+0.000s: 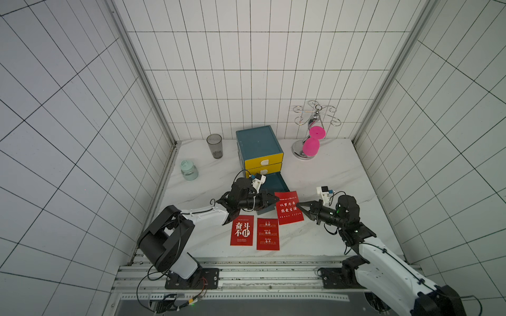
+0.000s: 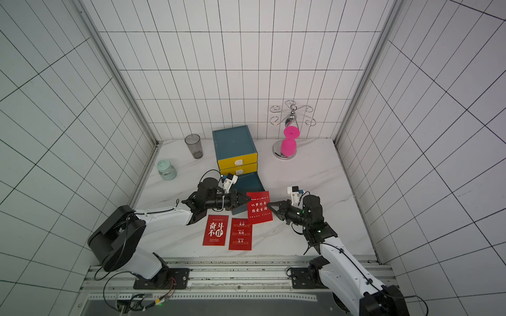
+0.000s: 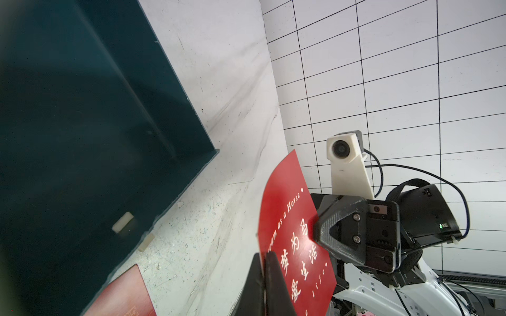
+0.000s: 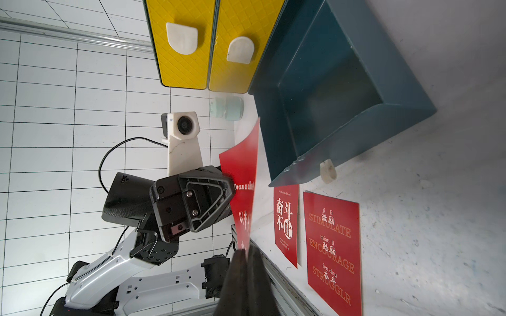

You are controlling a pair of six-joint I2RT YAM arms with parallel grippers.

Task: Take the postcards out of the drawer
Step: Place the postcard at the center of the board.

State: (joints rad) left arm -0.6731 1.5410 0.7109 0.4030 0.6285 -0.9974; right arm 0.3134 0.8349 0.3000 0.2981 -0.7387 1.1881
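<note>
Tearing threatened the third postcard (image 1: 289,208), held aloft beside the open drawer (image 1: 277,182) with the left claw (image 1: 275,201) and right claw (image 1: 298,204) both clamped on opposite edges, if either arm pulled before one released; the other two postcards (image 1: 242,230) lay flat on the desk (image 1: 331,175).

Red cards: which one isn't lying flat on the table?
The "Dream as a Horse" card: left end effector and right end effector pinch it above the table. The other two cards lie flat.
</note>
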